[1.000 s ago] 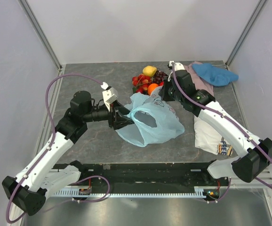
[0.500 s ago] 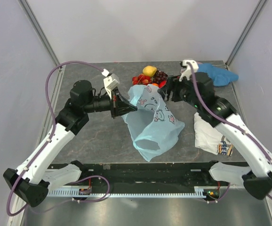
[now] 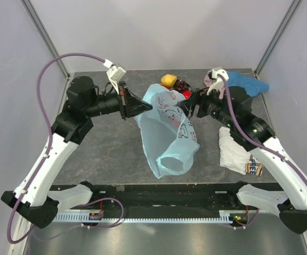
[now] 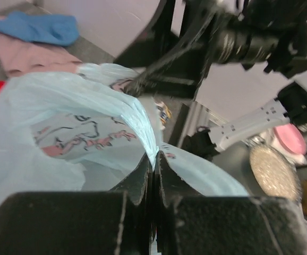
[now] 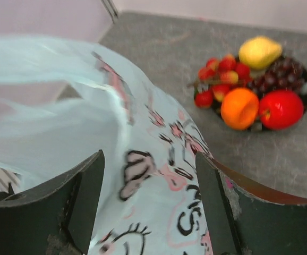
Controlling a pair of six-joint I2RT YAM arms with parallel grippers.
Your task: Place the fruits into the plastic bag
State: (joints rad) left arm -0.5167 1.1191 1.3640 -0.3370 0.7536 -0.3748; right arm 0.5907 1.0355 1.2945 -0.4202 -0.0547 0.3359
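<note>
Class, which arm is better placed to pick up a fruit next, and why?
Likely the right: right gripper open and free, fruits just beyond it; left gripper is shut on the plastic bag, holding it up.

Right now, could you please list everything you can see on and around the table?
plastic bag: one, light blue with pink-and-black print, mid-table
lemon: one, yellow, far side of the fruit pile
orange: one, orange, near side
apple: one, red, beside the orange
grapes: one bunch, dark purple, behind the apple
small red fruits: several, red, beside the lemon
plate: one, dark-rimmed, under the fruit
blue cloth: one, blue, far right corner
pink cloth: one, pink, under the blue cloth
white cloth: one, white, printed, right side
table: one, grey
left claw: one, black, shut on the bag's edge
right claw: one, black, open over the bag
</note>
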